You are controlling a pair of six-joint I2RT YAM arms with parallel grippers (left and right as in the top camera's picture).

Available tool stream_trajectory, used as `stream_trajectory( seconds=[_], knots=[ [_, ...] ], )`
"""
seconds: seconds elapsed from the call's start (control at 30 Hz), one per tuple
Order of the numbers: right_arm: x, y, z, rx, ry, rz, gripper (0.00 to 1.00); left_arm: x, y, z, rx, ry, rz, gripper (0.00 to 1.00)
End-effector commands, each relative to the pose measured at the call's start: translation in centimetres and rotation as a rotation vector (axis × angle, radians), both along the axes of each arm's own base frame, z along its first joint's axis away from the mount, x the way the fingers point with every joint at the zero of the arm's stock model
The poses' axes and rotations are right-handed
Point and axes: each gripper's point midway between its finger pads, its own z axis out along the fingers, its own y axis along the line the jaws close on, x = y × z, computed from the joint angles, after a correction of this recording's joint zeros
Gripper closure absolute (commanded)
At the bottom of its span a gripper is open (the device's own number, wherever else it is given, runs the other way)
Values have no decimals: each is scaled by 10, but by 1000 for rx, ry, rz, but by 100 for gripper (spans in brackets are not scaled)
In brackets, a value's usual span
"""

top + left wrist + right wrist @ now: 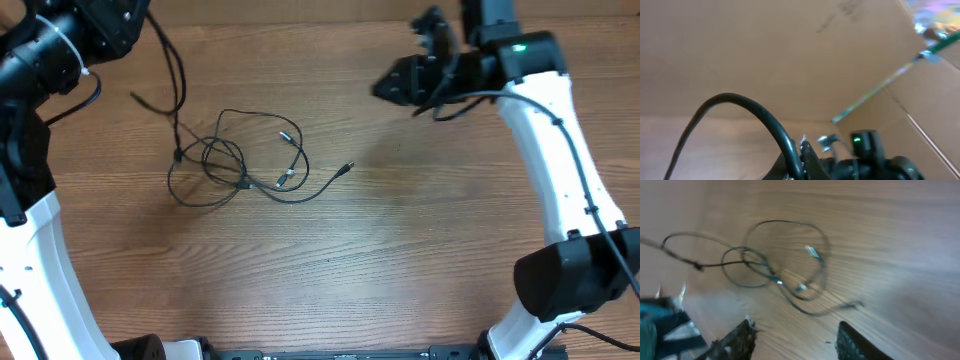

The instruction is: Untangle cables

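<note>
Cables (243, 182) lay as a loose knot w/ open loops on the table (420, 260), left of centre, one tail trailing right. One strand rose from the knot toward the L gripper (135, 20), prob. held up so the loops would hang apart & the crossings show. L gripper was pressed together, seemingly pinching that strand; the contact itself wasn't visible. L arm was raised high at the far-left corner. R gripper (795, 342) was spread, nothing between its fingers, tilted down toward the knot from well to the right, prob. lining up on a loop. R arm rose along the right side, forearm turned inward.
</note>
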Motion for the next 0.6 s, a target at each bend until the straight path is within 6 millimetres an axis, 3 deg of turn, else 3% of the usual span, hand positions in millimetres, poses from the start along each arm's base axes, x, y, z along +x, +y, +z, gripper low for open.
stream_trajectory(
  seconds=[0.0,0.1,0.17,0.3,0.57],
  knots=[
    [-13,42,3,47,-48,125,47,-15,-28,18,9,-85,-137,96],
    [-17,59,6,74,-74,171,46,-20,-50,19,4,-92,-219,96],
    [-26,73,16,138,-119,272,44,-22,-74,16,-5,-94,-329,96],
    [-34,79,24,186,-164,353,44,-27,-113,27,-53,-160,-573,96],
    [-27,82,28,199,-176,333,41,-13,-147,52,-241,-145,-791,96]
  ],
)
